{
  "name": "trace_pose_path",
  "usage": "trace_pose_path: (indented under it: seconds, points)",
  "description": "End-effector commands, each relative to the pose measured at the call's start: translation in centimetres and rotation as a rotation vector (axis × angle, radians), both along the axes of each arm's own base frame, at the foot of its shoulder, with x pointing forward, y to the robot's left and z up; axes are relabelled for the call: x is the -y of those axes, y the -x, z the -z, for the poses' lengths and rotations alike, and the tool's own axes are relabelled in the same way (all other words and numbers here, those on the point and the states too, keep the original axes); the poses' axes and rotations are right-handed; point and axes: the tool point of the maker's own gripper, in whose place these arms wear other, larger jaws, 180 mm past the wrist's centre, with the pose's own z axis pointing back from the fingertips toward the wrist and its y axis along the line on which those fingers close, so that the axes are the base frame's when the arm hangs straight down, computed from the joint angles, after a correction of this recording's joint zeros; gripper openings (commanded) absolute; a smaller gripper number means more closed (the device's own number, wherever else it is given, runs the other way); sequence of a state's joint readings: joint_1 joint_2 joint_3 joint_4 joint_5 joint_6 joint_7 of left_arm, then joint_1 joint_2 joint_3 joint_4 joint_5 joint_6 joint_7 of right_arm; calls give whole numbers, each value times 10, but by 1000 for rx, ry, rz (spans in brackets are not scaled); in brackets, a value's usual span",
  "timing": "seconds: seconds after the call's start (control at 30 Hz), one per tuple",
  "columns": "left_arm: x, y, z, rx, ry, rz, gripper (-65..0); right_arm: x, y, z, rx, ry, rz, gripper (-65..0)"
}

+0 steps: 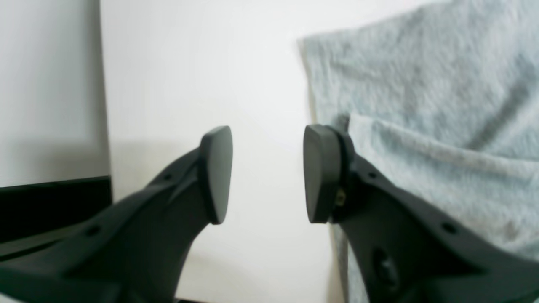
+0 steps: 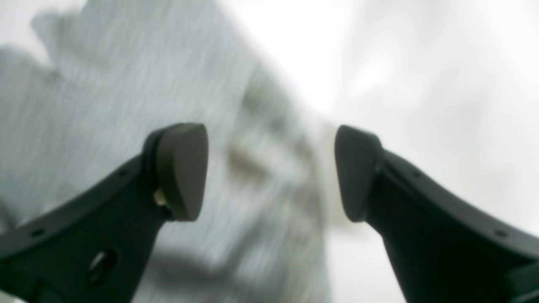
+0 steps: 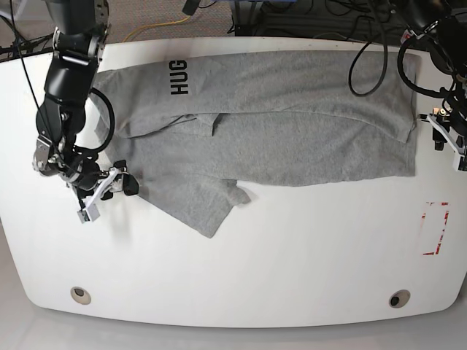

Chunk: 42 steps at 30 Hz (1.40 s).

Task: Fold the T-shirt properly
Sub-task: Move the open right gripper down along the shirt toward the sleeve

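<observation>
Black jaws fill the foreground of both wrist views, and you can read their state directly: the left gripper (image 1: 267, 174) stands with its jaws moderately apart and nothing between them, one pad beside the edge of the T-shirt (image 3: 292, 120); the right gripper (image 2: 271, 172) stands with its jaws wide, also empty, above blurred grey cloth near the garment's edge. In the base view the T-shirt lies on the white bench (image 3: 292, 270), spread across the far half. Its long axis runs side to side across the bench. The black lettering (image 3: 179, 78) sits toward the view's left end and reads sideways, so treat that end as the chest and collar end and the view's right end as the hem. One long edge appears to lie doubled over the body, and a flap, probably a sleeve (image 3: 201, 200), projects toward the near edge. Judge the step in hand as between folds: neither arm holds cloth, and each is stationed at one end of the garment. For the next move, expect each gripper to need a firm pinch on an edge at its own end, low enough to catch the fabric layers, before carrying them across together. Tuck the loose flap in first, or the fold will come out uneven.
</observation>
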<state>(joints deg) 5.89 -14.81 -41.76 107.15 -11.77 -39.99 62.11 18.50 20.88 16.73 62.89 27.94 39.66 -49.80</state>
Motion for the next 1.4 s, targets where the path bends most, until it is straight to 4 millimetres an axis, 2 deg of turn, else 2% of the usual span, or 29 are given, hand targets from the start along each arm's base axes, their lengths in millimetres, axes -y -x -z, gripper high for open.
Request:
trace_pose_path:
  seconds: [0.0, 0.13, 0.3, 0.37, 0.43, 0.57, 0.67, 0.77, 0.87, 0.93, 0.97, 1.07, 1.17, 1.23, 1.37]
  points:
    - [-2, -11, -15, 42, -29, 17, -394, 7, -31, -18, 80, 55, 14, -205]
    - [0, -12, -15, 41, -29, 23, -394, 8, -46, -6, 50, 114, 19, -205]
    - [-4, -9, 0, 8, 5, 4, -394, 6, -45, 22, 9, 96, 34, -206]
    - [-6, -12, 1, 9, 15, -2, -394, 3, -45, 24, 5, 88, 35, -206]
    - [-8, -16, -1, 17, 19, -7, -394, -16, -44, 30, -3, 61, 16, -206]
    - [-16, -16, 4, -7, 5, -31, -394, -37, -39, 38, -44, 46, -16, -206]
    - [-24, -26, 0, -5, -14, -59, -394, -57, -35, 38, -44, 43, -48, -217]
    - [-29, -33, 7, -25, 4, -81, -394, -69, -35, 31, -16, 56, -69, -273]
    - [-33, -44, 11, -29, 29, -100, -389, -74, -33, 32, -26, 53, -77, -331]
    - [-34, -50, 14, -33, 48, -107, -336, -75, -33, 33, -27, 51, -78, -379]
    - [-34, -53, 16, -35, 61, -110, -279, -75, -33, 33, -27, 51, -78, -415]
    - [-33, -62, 17, -29, 88, -113, -168, -75, -33, 33, -27, 51, -78, -510]
    - [-30, -71, 23, -29, 130, -113, -151, -74, -33, 33, -27, 52, -77, -618]
    - [-29, -77, 27, -34, 160, -114, -151, -74, -33, 32, -26, 53, -77, -650]
    - [-23, -92, 36, -22, 227, -109, -151, -73, -34, 32, -25, 55, -76, -650]
